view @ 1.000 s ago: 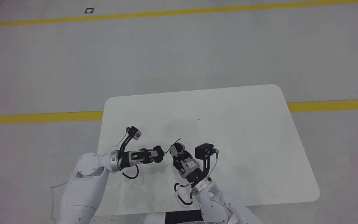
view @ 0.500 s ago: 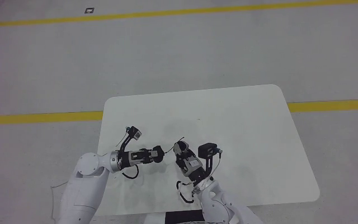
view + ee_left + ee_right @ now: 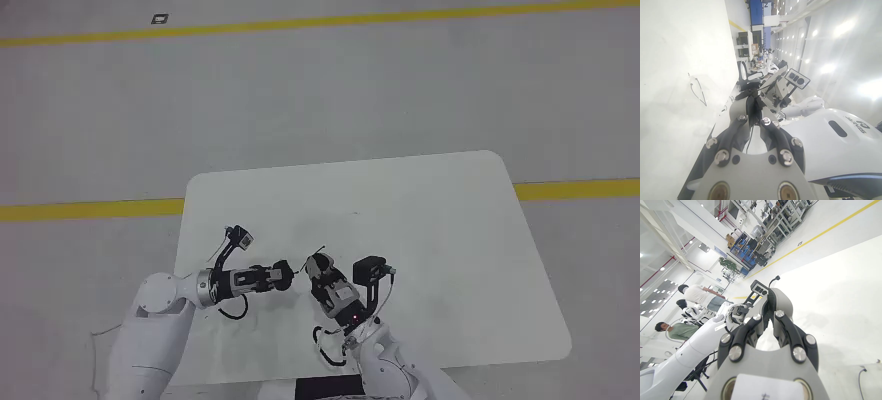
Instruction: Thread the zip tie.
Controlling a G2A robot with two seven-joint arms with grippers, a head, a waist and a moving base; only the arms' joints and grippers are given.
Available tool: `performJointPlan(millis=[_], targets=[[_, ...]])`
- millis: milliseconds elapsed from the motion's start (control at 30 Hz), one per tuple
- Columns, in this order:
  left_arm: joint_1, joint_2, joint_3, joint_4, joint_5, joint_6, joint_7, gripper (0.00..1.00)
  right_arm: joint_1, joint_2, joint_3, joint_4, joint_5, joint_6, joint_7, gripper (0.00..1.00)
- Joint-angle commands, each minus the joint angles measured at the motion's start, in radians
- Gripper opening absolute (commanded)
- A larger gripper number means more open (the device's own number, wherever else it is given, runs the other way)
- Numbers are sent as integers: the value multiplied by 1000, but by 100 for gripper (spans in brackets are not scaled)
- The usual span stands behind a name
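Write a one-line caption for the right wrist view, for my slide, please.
Right gripper shut on the zip tie, its free end curving out past the jaws, above the white table.

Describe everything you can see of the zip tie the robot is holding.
The zip tie is a thin black plastic-looking strap. One curved end, tipped with a small square head, pokes out past the shut right gripper, up in the air above the white table. A thin black strand, likely the rest of it, runs between the shut fingers of the left gripper.
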Motion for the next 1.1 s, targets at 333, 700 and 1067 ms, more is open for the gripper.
performJointPlan(millis=[333,700,1067], targets=[[0,0,0,0,0,0,0,0,8,2,-10,12,3,9,12,0],[0,0,0,0,0,0,0,0,8,6,-10,3,10,-7,-2,0],[0,0,0,0,0,0,0,0,19,6,-20,18,18,5,12,0]])
